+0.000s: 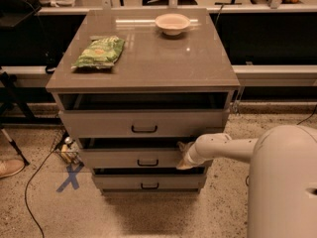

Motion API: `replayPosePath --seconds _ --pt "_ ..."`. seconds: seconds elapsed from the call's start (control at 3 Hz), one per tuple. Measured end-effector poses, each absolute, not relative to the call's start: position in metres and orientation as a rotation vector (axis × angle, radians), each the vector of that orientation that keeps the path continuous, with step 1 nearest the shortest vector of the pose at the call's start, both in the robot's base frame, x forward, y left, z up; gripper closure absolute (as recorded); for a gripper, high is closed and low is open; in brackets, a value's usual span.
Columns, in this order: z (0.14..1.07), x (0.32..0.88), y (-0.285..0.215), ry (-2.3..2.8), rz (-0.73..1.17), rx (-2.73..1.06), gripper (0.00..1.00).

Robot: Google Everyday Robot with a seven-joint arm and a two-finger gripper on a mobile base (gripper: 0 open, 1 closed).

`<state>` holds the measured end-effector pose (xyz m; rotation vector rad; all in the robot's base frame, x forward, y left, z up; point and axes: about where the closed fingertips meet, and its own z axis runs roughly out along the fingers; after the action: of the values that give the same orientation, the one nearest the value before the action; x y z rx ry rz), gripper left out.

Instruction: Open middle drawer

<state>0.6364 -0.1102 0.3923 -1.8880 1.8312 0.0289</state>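
The pale arm's [233,148] end effector [184,155] apparently touches the upper right edge of the grey-beige flat-fronted middle drawer [119,158], right of its small black bar handle [147,162]; whether it grips anything cannot be told. A green snack bag [99,52] and white round bowl [172,23] sit well apart on the grey tabletop [148,61]; a blue tape cross [69,176] marks the floor

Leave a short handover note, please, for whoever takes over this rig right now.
Gripper: at the right end of the grey-beige flat-fronted middle drawer, well right of its small black bar handle; contact unclear.
Drawer: below the taller top drawer, not visibly pulled out.
Done: approach; gripper now closing.
Left: get hold of the drawer and pull it open.
On the cabinet top: green snack bag, white bowl.
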Motion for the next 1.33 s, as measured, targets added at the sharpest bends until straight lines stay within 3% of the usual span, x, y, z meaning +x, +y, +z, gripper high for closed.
replayPosePath --seconds 0.67,1.33 --pt "0.4027 0.6364 -0.1099 1.831 0.029 -1.888 0.96" --pt "0.4055 0.6363 -0.1099 1.831 0.029 -1.888 1.0"
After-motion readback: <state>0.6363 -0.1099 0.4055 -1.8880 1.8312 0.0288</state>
